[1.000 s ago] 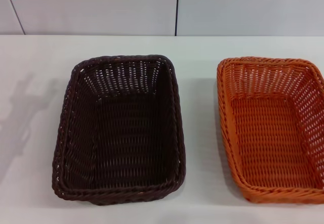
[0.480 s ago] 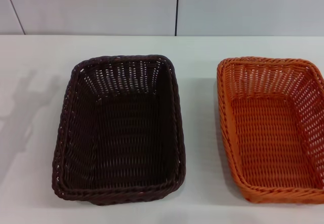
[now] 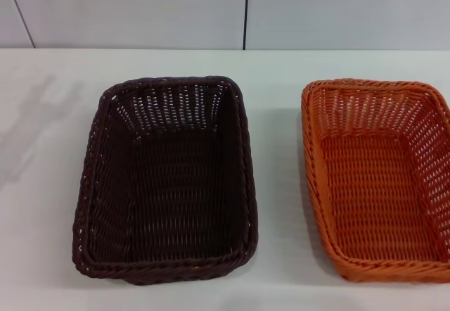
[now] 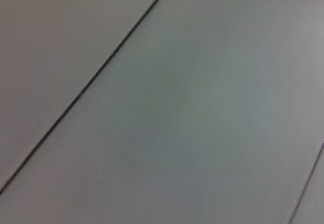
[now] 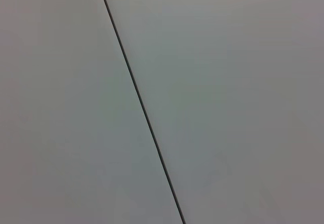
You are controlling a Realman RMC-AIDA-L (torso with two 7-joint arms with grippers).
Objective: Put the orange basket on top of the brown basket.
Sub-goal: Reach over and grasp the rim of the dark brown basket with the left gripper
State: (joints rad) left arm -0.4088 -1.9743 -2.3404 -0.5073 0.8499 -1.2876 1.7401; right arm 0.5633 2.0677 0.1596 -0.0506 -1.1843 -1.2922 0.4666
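The brown basket stands empty on the white table, left of centre in the head view. The orange basket stands empty to its right, a hand's width apart, its right side cut off by the picture's edge. Neither gripper shows in the head view. Both wrist views show only plain grey panels with a dark seam, no fingers and no basket.
The white table runs across the head view, with a white panelled wall behind it. A faint shadow lies on the table at the far left.
The shadow on the table's left has shifted farther back and grown fainter. Both baskets have stayed in place.
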